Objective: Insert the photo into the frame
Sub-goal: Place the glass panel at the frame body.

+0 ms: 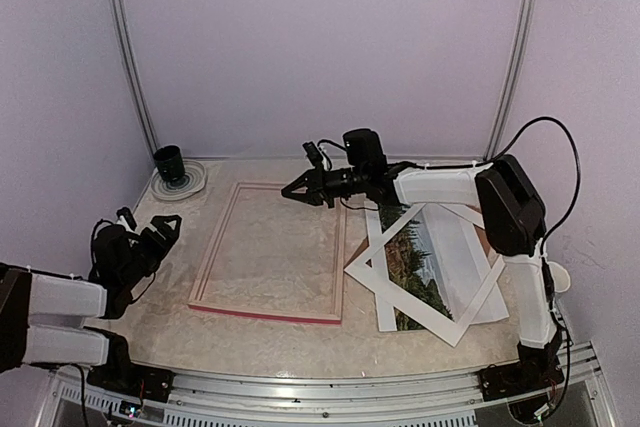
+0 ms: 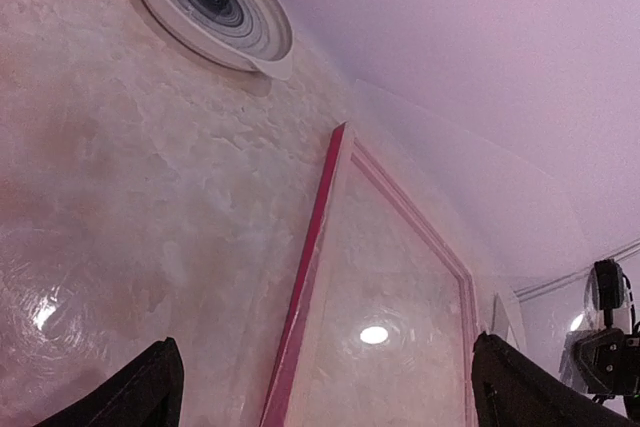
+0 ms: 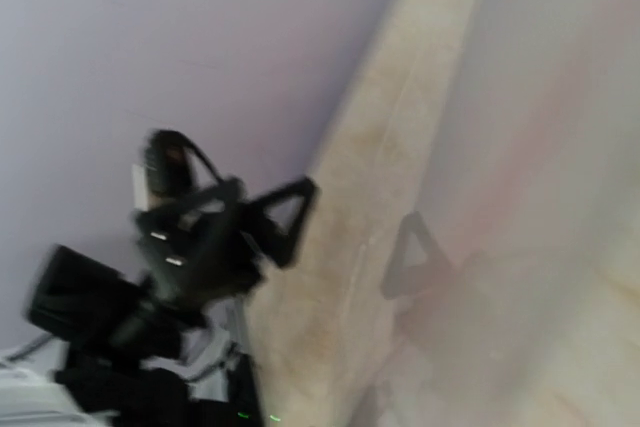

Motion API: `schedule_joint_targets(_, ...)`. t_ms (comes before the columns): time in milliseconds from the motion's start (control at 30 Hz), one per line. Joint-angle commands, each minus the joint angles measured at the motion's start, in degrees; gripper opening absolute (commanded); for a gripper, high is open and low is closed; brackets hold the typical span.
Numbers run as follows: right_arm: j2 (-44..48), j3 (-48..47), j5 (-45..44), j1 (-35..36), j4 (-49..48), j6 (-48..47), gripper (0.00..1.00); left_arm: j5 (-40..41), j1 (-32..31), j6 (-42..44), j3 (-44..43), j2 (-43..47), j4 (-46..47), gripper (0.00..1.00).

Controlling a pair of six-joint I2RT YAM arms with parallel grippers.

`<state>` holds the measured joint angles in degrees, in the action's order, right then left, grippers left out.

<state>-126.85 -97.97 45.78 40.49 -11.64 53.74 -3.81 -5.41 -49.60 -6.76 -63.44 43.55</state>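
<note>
Ribbed white plate (image 1: 197,187), upper left, holds black cup (image 1: 169,163). Pink-red rectangular frame (image 1: 268,310), centre, surrounds marbled tabletop (image 1: 180,332). Top view alone shows landscape paper photo (image 1: 420,259), right. Left gripper (image 1: 153,224) jaws spread; right gripper (image 1: 292,189) jaws pressed together.

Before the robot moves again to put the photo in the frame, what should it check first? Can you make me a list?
1. Frame lying flat on the table: ok.
2. Photo picture side up: ok.
3. Photo free to pick up: not ok, the white mat lies across it.
4. Left gripper open and empty: ok.
5. Right gripper ready to grab: not ok, it is shut and empty by the frame's far edge, away from the photo.
6. Black cup clear of the frame: ok, it stands apart at the far left.
</note>
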Motion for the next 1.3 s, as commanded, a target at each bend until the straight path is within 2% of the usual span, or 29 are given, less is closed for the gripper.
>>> schedule_joint_targets(0, -3.2, 5.9, -1.4, 0.5, -7.1, 4.2, 0.00, -1.5, 0.6, 0.3, -1.3, -4.5, -0.5, 0.99)
schedule_joint_targets(167, -0.6, 11.8, -6.6, 0.6, -4.3, 4.0, 0.00, -2.0, 0.6, 0.4, -1.5, -5.8, 0.0, 0.99)
schedule_joint_targets(333, -0.8, 13.1, -5.8, 0.8, -1.2, 5.0, 0.00, -2.0, 0.6, 0.5, -1.4, -5.8, 0.1, 0.99)
schedule_joint_targets(567, 0.9, 15.3, -9.7, 1.2, 1.5, 4.3, 0.00, -2.8, 0.6, 0.4, -1.4, -6.4, 0.9, 0.99)
schedule_joint_targets(1067, 0.9, 15.7, -7.6, 1.6, 2.6, 3.9, 0.00, -3.8, 0.6, 0.1, -1.6, -8.0, 2.1, 0.99)
schedule_joint_targets(1267, 2.0, 14.3, -8.0, 1.6, 5.9, 2.5, 0.00, -4.3, 0.6, -0.1, -1.6, -8.7, 2.7, 0.99)
